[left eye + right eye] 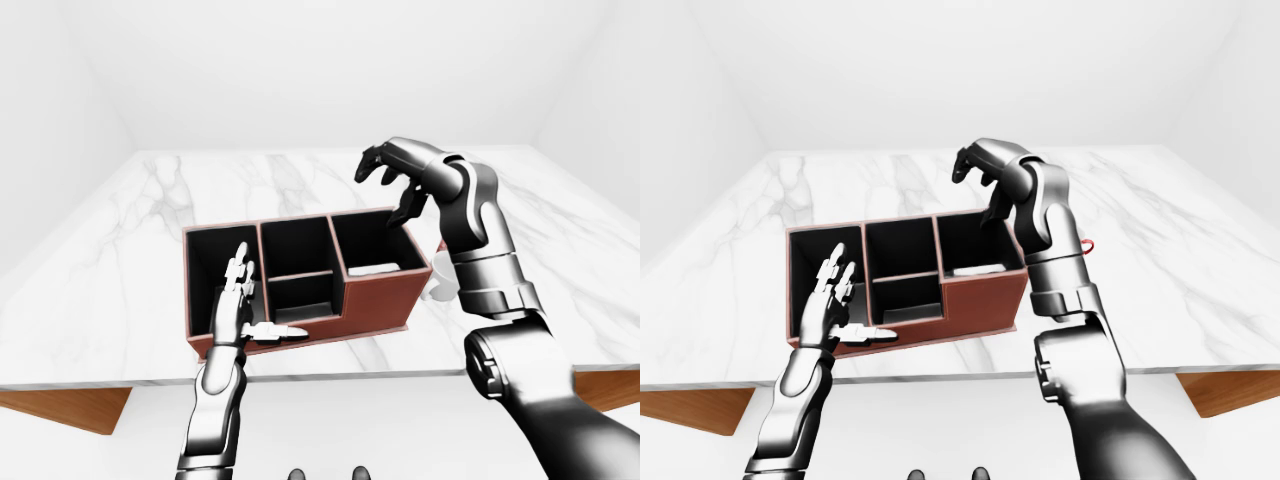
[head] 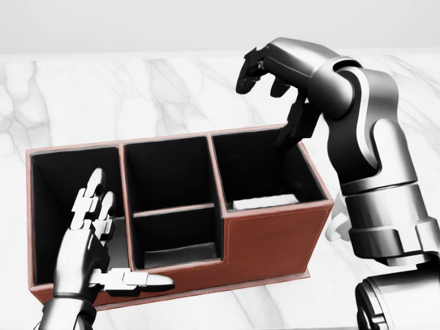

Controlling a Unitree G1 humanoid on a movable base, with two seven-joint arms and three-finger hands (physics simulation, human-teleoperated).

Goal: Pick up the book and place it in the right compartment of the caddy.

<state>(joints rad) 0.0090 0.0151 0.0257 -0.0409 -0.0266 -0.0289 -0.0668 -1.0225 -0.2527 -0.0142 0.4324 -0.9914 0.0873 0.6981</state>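
Book (image 2: 262,202) flat in caddy (image 2: 275,237) right compartment; right hand (image 2: 275,75) spread above rim, left hand (image 2: 93,230) spread.

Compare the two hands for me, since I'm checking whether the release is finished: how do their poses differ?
The right hand hangs above the caddy's right compartment, fingers curled downward and open, holding nothing; the left hand sits low at the left compartment's near wall. The right hand's fingers arch like a claw; the left hand's point straight up, thumb stretched sideways along the wall. Both are open. The book lies inside the right compartment.
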